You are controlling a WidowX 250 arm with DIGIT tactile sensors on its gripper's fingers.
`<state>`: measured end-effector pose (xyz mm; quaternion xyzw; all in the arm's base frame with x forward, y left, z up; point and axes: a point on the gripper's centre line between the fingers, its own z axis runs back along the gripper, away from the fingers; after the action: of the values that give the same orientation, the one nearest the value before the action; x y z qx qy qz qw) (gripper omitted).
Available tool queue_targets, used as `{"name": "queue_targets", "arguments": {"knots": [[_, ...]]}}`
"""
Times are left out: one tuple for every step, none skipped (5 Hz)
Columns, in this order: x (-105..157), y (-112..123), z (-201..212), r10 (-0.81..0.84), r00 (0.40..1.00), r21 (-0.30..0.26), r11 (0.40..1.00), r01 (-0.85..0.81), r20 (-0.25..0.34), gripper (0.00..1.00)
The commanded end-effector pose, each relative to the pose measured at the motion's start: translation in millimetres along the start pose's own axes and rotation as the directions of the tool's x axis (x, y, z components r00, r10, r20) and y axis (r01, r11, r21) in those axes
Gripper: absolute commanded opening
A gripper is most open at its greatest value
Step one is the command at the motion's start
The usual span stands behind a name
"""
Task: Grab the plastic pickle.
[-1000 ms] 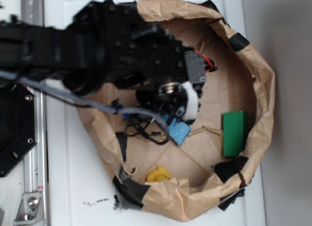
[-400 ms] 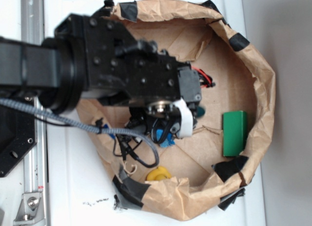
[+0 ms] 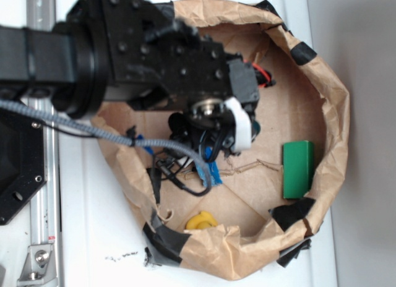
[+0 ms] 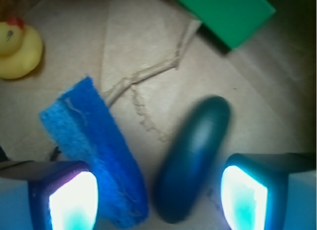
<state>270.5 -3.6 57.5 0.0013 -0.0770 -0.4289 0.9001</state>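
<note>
Now my gripper is spread wide around the plastic pickle and the blue sponge. Glossy and rounded, the pickle will likely slip; I should pinch its thick middle.

Dark glossy plastic pickle lies tilted beside the sponge.

You see a white table under a crumpled brown paper basin patched with black tape; a grey wall or floor lies to its right.
</note>
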Motion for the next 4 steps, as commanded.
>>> {"name": "queue_targets", "arguments": {"knots": [[-6.6, 20.5, 7.6, 0.082, 0.996, 0.063, 0.995, -0.083, 0.02, 1.0], [-18.1, 33.0, 20.9, 0.329, 0.939, 0.063, 0.94, -0.336, 0.097, 1.0], [-22.1, 34.7, 22.1, 0.483, 0.867, 0.036, 0.871, -0.491, 0.121, 1.0], [-16.0, 27.3, 9.2, 0.539, 0.835, 0.042, 0.837, -0.546, 0.112, 1.0]]}}
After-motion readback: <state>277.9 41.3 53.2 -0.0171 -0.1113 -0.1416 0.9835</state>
